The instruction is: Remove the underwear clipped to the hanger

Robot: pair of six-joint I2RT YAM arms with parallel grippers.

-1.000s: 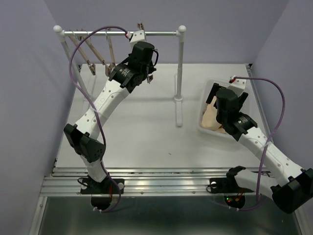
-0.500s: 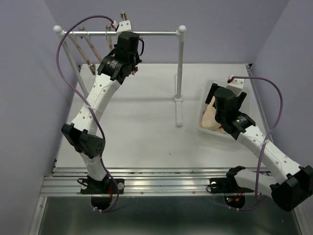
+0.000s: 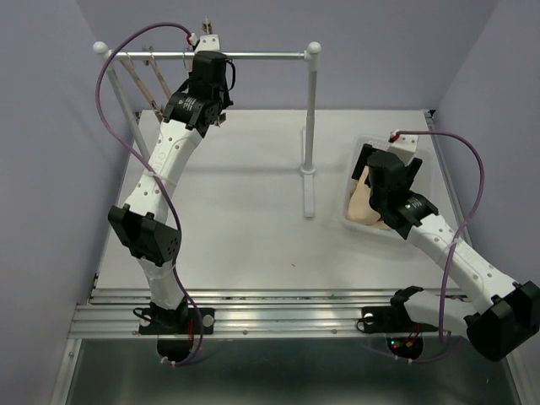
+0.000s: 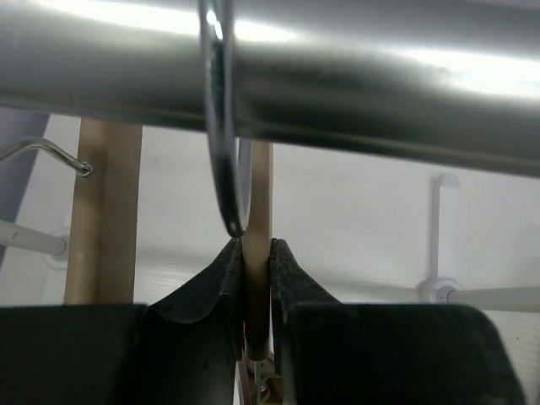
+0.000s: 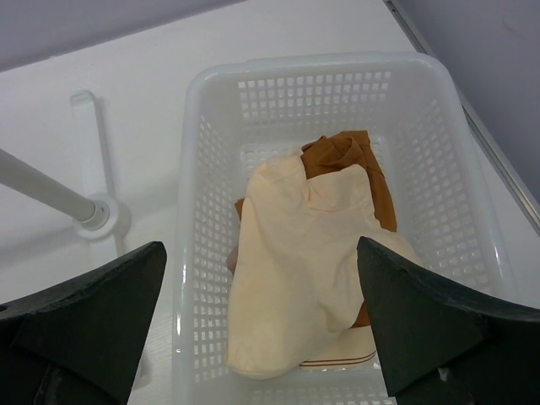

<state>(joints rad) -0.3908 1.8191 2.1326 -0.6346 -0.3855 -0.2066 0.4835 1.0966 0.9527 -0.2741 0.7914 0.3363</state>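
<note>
Our left hand (image 4: 256, 283) is clamped on a wooden hanger (image 4: 261, 186) under the far rail (image 4: 354, 76). Our right hand (image 5: 261, 253) gapes apart above the basket (image 5: 312, 66) holding beige underwear (image 5: 295, 278) and rust-brown underwear (image 5: 342, 152).

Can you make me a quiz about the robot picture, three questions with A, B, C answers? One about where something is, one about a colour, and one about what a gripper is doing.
1. Where is the beige underwear?
A. in the white basket
B. hanging from a clip
C. on the bare table

2. What colour is the cloth under it?
A. blue
B. rust-brown
C. green

3. What is the left gripper doing?
A. standing wide open
B. holding a basket
C. shut on a wooden hanger

Answers:
1 A, the right wrist view shows it lying inside the basket.
2 B, the rust-brown underwear peeks out from beneath it.
3 C, it squeezes the hanger's stem just below the metal rail.
</note>
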